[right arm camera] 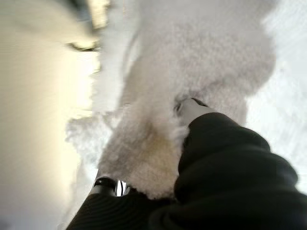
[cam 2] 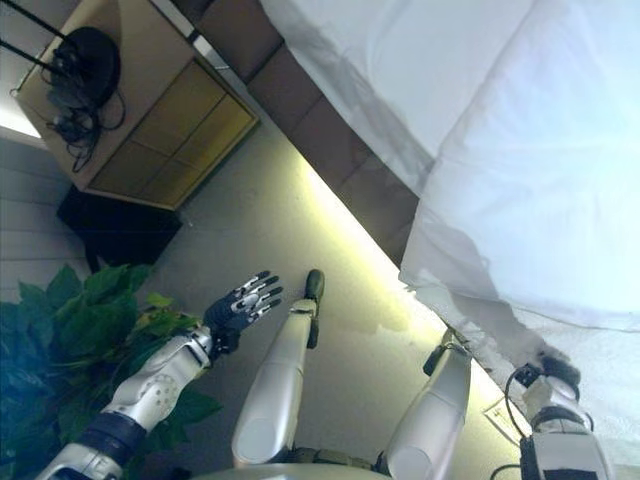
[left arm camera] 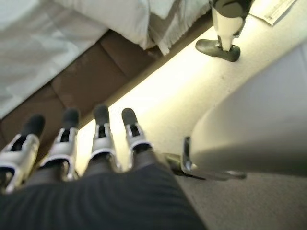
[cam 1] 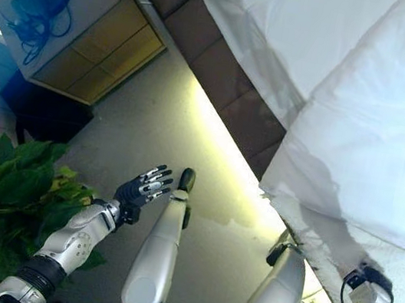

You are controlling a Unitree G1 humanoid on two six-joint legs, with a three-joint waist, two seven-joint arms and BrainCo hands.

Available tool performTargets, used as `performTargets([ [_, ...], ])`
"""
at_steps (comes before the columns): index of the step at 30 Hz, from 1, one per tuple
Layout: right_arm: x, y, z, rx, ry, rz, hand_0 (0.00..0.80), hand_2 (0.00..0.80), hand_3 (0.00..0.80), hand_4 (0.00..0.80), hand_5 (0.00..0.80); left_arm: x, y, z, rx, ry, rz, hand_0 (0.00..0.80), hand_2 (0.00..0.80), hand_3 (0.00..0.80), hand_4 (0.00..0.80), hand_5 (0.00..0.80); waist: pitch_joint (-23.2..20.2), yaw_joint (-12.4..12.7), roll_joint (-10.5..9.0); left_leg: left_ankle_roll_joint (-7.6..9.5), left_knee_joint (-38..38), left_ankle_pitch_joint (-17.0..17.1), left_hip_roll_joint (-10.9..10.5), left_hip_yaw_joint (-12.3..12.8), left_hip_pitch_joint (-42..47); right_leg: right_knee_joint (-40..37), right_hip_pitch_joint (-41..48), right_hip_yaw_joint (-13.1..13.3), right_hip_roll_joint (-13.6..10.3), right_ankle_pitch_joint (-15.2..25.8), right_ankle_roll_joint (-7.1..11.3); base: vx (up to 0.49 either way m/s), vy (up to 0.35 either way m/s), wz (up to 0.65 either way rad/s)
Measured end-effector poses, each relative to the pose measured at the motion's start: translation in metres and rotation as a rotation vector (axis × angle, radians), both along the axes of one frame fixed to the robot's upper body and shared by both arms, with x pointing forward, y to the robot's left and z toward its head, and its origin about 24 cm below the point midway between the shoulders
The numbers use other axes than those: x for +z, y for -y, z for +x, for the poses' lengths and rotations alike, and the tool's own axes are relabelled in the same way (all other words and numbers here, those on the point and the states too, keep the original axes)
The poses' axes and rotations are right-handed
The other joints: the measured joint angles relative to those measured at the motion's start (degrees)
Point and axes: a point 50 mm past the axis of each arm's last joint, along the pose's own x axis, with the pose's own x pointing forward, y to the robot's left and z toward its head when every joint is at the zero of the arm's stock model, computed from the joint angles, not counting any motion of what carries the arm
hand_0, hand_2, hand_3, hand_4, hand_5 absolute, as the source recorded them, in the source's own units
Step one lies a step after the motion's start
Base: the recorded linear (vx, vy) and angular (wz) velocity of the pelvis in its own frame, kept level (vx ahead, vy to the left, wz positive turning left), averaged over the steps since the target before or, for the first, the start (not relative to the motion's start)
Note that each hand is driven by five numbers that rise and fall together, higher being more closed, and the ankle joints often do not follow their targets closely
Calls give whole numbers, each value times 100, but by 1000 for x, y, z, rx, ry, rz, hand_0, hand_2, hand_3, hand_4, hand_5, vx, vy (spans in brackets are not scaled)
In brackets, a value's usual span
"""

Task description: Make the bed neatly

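Bedding lies along the upper right of my head view: one white duvet [cam 1: 378, 126] hangs over the bed's side, its lower edge falling toward the floor beside me, and one fluffy white blanket [right arm camera: 192, 72] bunches beneath that edge. The bed's long side, with its brown padded base [cam 1: 223, 77], runs diagonally from upper left to lower right, and a lit strip glows along its foot. My right hand [right arm camera: 192, 110] is buried in the fluffy blanket; its fingers are mostly hidden in the pile, but they are closed and grip it. My left hand [cam 1: 146, 185] hangs over bare grey carpet [cam 1: 135, 132], fingers straight and spread, holding nothing, well apart from the bedding. Open floor stretches between the bed and one wooden nightstand [cam 1: 99, 49] at the upper left. One leafy plant [cam 1: 2, 188] stands near my left arm.
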Motion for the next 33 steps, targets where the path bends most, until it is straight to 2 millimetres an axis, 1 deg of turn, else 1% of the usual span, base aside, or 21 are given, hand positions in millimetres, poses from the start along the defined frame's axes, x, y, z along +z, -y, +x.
performTargets([
  [3, -3, -1, -5, 30, -62, 8, 800, 800, 800, 800, 800, -3, 0, -1, 19, 2, -8, 0, 0, 0, 0, 0, 0, -119, 0, 13, -85, 9, 3, 37, 97, -143, 101, 4, 16, 33, -16, -14, 29, -6],
  [7, -5, 0, -9, 73, -120, 27, 800, 800, 800, 800, 800, -4, 0, -2, 30, 10, -14, 0, 0, 0, 0, 0, 2, -132, -3, 24, -177, 21, 37, 58, 135, -283, 136, 3, 62, 98, -5, -8, 13, -5],
  [10, -7, -1, -12, 115, -173, 47, 800, 800, 800, 800, 800, -5, 0, -3, 37, 13, -17, 0, 0, 0, 0, 0, 5, -160, -8, -4, -228, 44, 59, 76, 195, -358, 207, -16, 90, 120, 15, 0, 5, -2],
  [11, -7, -1, -13, 118, -182, 54, 643, 643, 643, 643, 643, -5, 0, -4, 39, 15, -18, 0, 0, 0, 0, 0, 11, -176, -18, -9, -244, 47, 62, 79, 231, -383, 237, -17, 94, 120, 15, 3, 3, -3],
  [12, -8, -1, -14, 116, -188, 61, 0, 0, 0, 0, 0, -5, 0, -4, 40, 15, -18, 0, 0, 0, 0, 0, 17, -195, -28, -10, -274, 48, 62, 88, 276, -412, 275, -18, 95, 121, 17, 0, 0, 0],
  [16, -15, -8, -22, 120, -252, 125, 0, 0, 0, 0, 0, -5, -1, -4, 44, 20, -18, 0, 0, 0, 0, 0, 26, -266, -43, -10, -329, 48, 71, 111, 346, -483, 351, -20, 107, 129, 21, 7, -5, -2],
  [17, -20, -13, -26, 122, -272, 155, 0, 0, 0, 0, 0, -5, -1, -4, 44, 19, -18, 0, 0, 0, 0, 0, 32, -276, -52, -10, -347, 47, 81, 128, 389, -509, 386, -16, 116, 135, 21, 33, -13, -6],
  [21, -41, -34, -54, 112, -380, 235, 0, 0, 0, 0, 0, -6, -2, -5, 50, 15, -18, 0, 0, 0, 0, 0, 42, -264, -65, -12, -416, 47, 93, 148, 583, -606, 578, -20, 130, 154, 20, 47, -48, -5],
  [22, -43, -36, -58, 116, -396, 237, 0, 0, 0, 0, 0, -7, -2, -6, 50, 12, -17, 0, 0, 0, 0, 0, 43, -271, -65, -12, -416, 47, 95, 146, 615, -623, 614, -21, 130, 165, 22, 63, -106, -7],
  [24, -42, -33, -59, 114, -401, 207, 0, 0, 0, 0, 0, -8, -2, -6, 45, -3, -16, 0, 0, 0, 0, 0, 80, -264, -61, -13, -421, 47, 130, 139, 728, -699, 752, -27, 173, 213, 18, 67, -137, -9],
  [26, -36, -26, -51, 101, -357, 154, 0, 0, 0, 0, 0, -9, -2, -7, 38, -20, -16, 0, 0, 0, 0, 0, 91, -231, -66, -16, -450, 47, 149, 106, 858, -719, 881, -49, 189, 218, 11, 62, -149, -4],
  [28, -22, -11, -36, 72, -273, 82, 0, 0, 0, 0, 0, -9, -1, -7, 29, -33, -15, 0, 0, 0, 0, 0, 92, -173, -62, -22, -519, 53, 173, 41, 957, -743, 974, -82, 206, 224, -16, 53, -162, -1],
  [29, -11, 0, -26, 52, -211, 29, 0, 0, 0, 0, 0, -10, 0, -7, 26, -42, -14, 0, 0, 0, 0, 0, 92, -117, -62, -27, -521, 57, 183, 32, 974, -745, 1003, -109, 220, 238, -28, 46, -148, 0],
  [31, 15, 17, 0, 33, -57, -75, 0, 0, 0, 0, 0, -11, -3, -8, 28, -59, -8, 0, 0, 0, 0, 0, 92, -87, -62, -5, -536, 84, 217, -69, 979, -740, 1079, -216, 232, 237, -29, 42, -126, 12],
  [33, 41, 27, 24, 2, 157, -136, 0, 0, 0, 0, 0, -11, -7, -7, 39, -70, -4, 0, 0, 0, 0, 0, 102, -55, -86, -5, -534, 100, 236, -131, 977, -735, 1123, -277, 265, 238, -53, 33, -79, 10],
])
